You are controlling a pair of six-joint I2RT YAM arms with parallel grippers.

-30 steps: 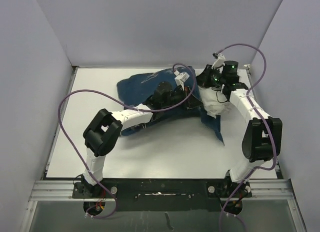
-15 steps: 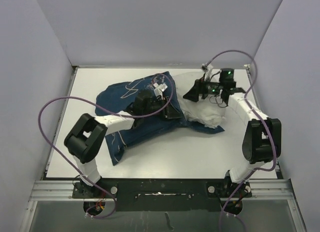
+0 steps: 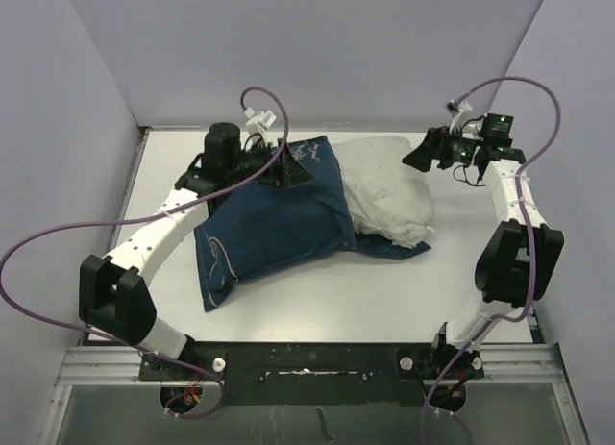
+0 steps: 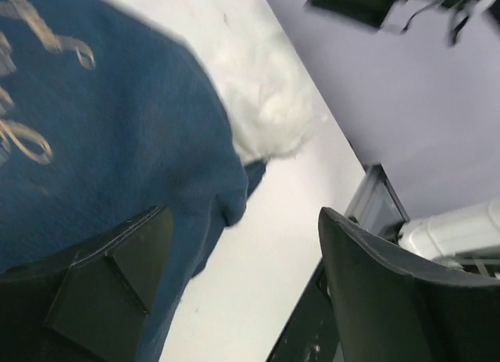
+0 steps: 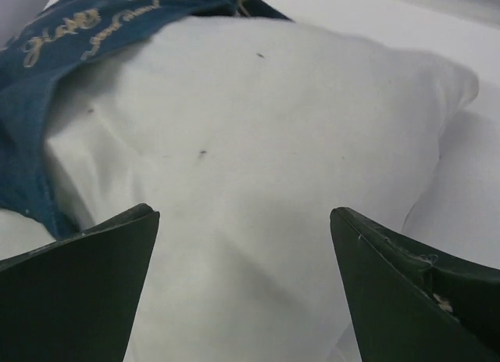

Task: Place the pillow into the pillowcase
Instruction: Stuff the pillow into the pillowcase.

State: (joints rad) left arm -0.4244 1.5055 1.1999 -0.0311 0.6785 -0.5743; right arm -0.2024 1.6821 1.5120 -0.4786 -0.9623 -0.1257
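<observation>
The navy pillowcase [image 3: 274,219] with cream script lies flat on the table, and the white pillow [image 3: 389,200] sticks out of its right end. My left gripper [image 3: 293,166] hovers at the pillowcase's far edge, open and holding nothing. In the left wrist view the left gripper [image 4: 242,252] has bare table between its fingers, with the pillowcase [image 4: 101,143] and the pillow [image 4: 258,96] beyond. My right gripper [image 3: 423,155] hangs above the pillow's far right corner, open. In the right wrist view the right gripper [image 5: 244,252] looks down on the pillow [image 5: 273,120], apart from it, with the pillowcase [image 5: 47,57] at the left.
Grey walls close in the white table [image 3: 317,291] on three sides. Purple cables loop from both arms, the left one over the table's left side. The black mounting rail [image 3: 307,358] runs along the near edge.
Both grippers have opened and let go of the cloth. The left arm swung back and to the left, the right arm drew off to the right. The pillowcase settled flat around the pillow.
</observation>
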